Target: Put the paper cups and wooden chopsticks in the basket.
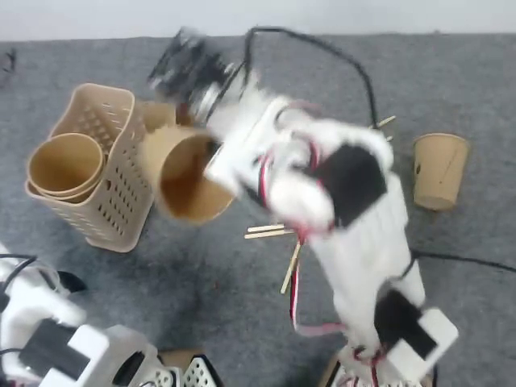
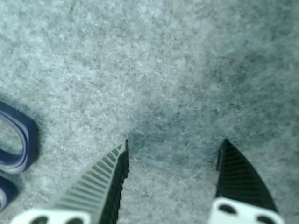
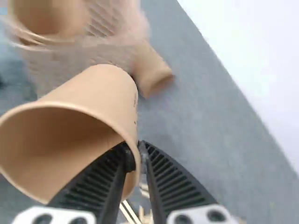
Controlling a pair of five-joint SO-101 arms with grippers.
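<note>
My right gripper (image 3: 135, 161) is shut on the rim of a paper cup (image 3: 70, 135), held tilted in the air just right of the beige basket (image 1: 109, 193). In the high view that cup (image 1: 184, 173) hangs beside the basket's wall, mouth facing down toward the front. Stacked cups (image 1: 66, 167) sit inside the basket. Another cup (image 1: 157, 114) lies just right of the basket, and one more cup (image 1: 439, 169) lies at the right. Wooden chopsticks (image 1: 278, 242) lie on the felt under the right arm. My left gripper (image 2: 173, 163) is open over bare grey felt.
The basket stands upright on the grey felt table (image 1: 201, 282). A dark blue looped object (image 2: 16, 140) lies near the left gripper. Black cables (image 1: 355, 72) run across the back right. More chopsticks (image 1: 385, 122) poke out behind the right arm.
</note>
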